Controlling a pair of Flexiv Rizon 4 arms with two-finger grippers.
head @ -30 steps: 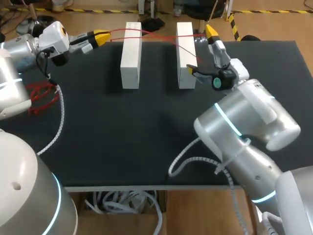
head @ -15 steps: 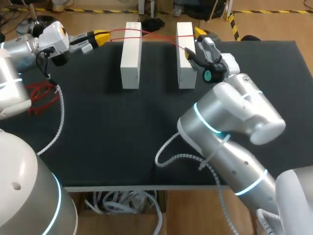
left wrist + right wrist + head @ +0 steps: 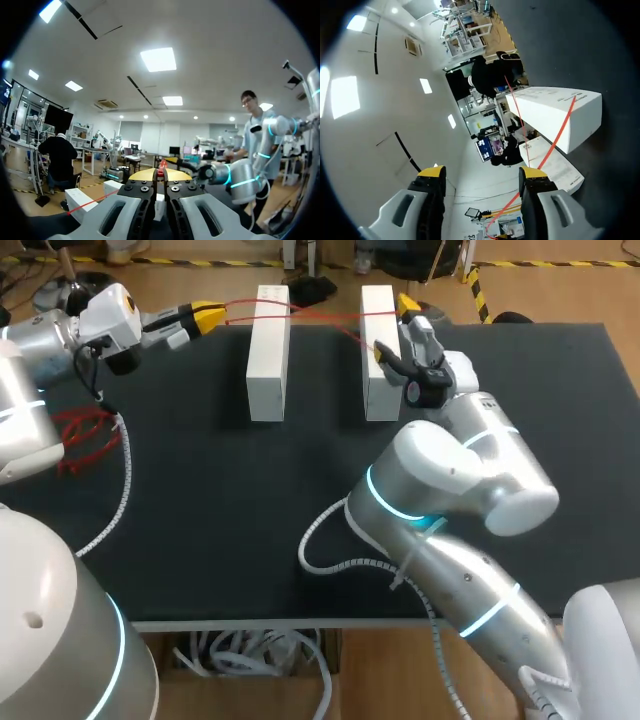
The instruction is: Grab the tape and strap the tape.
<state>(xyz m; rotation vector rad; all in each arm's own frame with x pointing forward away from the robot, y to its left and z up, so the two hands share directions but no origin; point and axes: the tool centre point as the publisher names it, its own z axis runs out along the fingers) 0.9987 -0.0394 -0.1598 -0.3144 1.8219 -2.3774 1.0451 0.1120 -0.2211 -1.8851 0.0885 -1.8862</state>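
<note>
The red tape runs left to right across the upper frame, over both white blocks. One end is clamped in your left fingers. Your right fingers stand apart by the right block, nearest the free strand.

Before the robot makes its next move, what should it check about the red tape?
1. Left hand shut on the red tape: ok.
2. Tape lying across the left white block and the right white block: ok.
3. Right hand open: ok.
4. Right hand gripping the tape: not ok, its fingers touch nothing.
5. Tape pulled tight enough: cannot tell.
</note>
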